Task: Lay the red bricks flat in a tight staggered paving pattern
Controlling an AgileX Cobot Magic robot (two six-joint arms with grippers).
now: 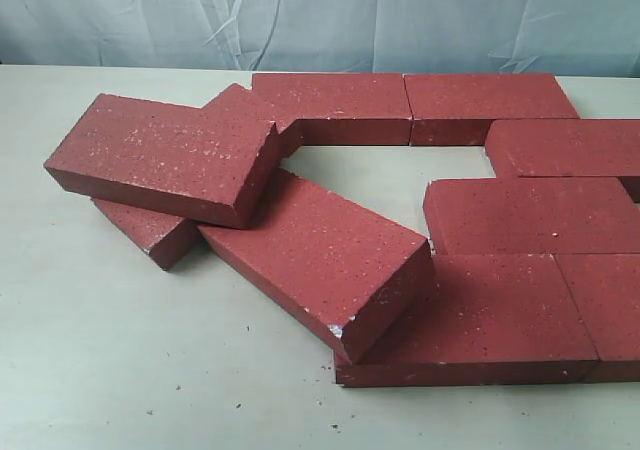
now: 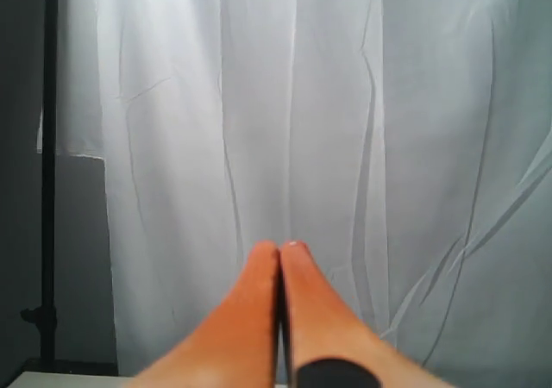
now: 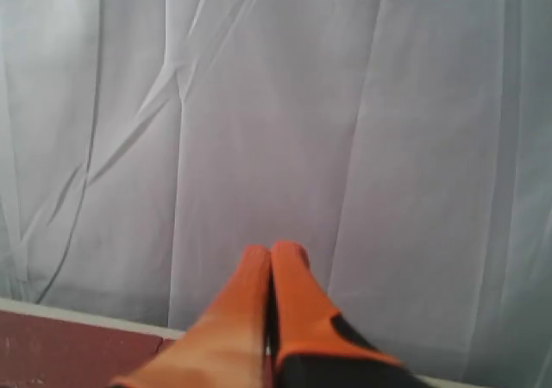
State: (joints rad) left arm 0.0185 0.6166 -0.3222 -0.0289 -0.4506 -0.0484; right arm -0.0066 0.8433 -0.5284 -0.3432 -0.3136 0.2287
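Several dark red bricks lie on the pale table [image 1: 100,370]. Two flat ones [image 1: 330,105] [image 1: 490,102] form a back row. More lie flat on the right [image 1: 565,148] [image 1: 530,215] and in front [image 1: 480,315]. On the left, one brick [image 1: 165,155] rests tilted on top of others [image 1: 145,232]. Another brick [image 1: 315,255] leans with one end on the front flat brick. Neither gripper shows in the exterior view. My left gripper [image 2: 279,247] is shut and empty, facing a white curtain. My right gripper [image 3: 272,250] is shut and empty, with a brick [image 3: 69,353] low beside it.
A white curtain [image 1: 320,15] hangs behind the table's far edge. A black stand [image 2: 50,190] rises beside the curtain in the left wrist view. A gap of bare table [image 1: 370,175] lies between the back row and the leaning brick.
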